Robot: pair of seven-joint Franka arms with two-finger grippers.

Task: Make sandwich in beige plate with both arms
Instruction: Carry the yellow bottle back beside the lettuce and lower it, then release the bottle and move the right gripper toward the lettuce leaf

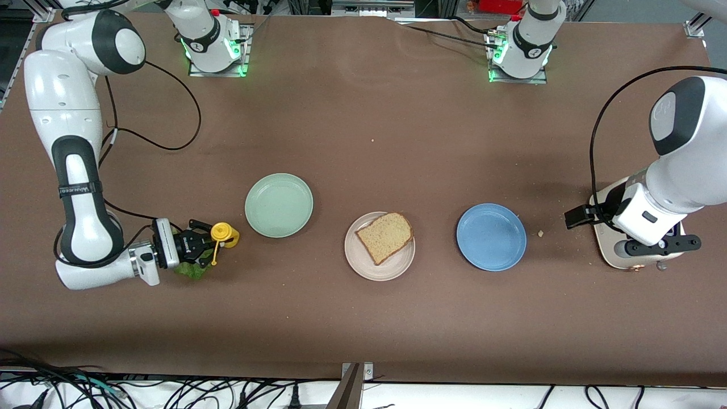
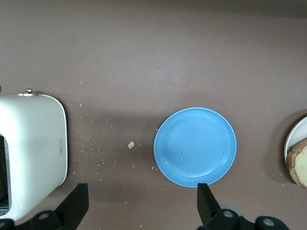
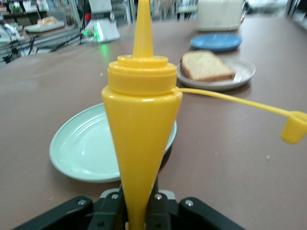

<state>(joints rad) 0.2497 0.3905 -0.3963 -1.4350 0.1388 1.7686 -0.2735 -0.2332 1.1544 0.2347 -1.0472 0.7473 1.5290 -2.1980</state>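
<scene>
The beige plate point(image 1: 379, 271) sits mid-table with one tan bread slice point(image 1: 385, 236) on it; both also show in the right wrist view, plate point(image 3: 242, 76) and bread point(image 3: 206, 66). My right gripper point(image 1: 199, 247) is low near the right arm's end of the table, shut on a yellow squeeze bottle point(image 1: 223, 234), whose nozzle points up. The bottle point(image 3: 141, 120) has its cap point(image 3: 293, 127) off and hanging on its tether. A green lettuce leaf point(image 1: 190, 271) lies on the table under that gripper. My left gripper point(image 1: 661, 247) is open and empty over the toaster; its fingers point(image 2: 76, 206) stand wide apart.
A mint-green plate point(image 1: 278, 204) lies between the bottle and the beige plate. A blue plate point(image 1: 491, 236) lies toward the left arm's end. A cream toaster point(image 1: 610, 258) stands under the left hand. Crumbs point(image 1: 540, 233) lie beside the blue plate.
</scene>
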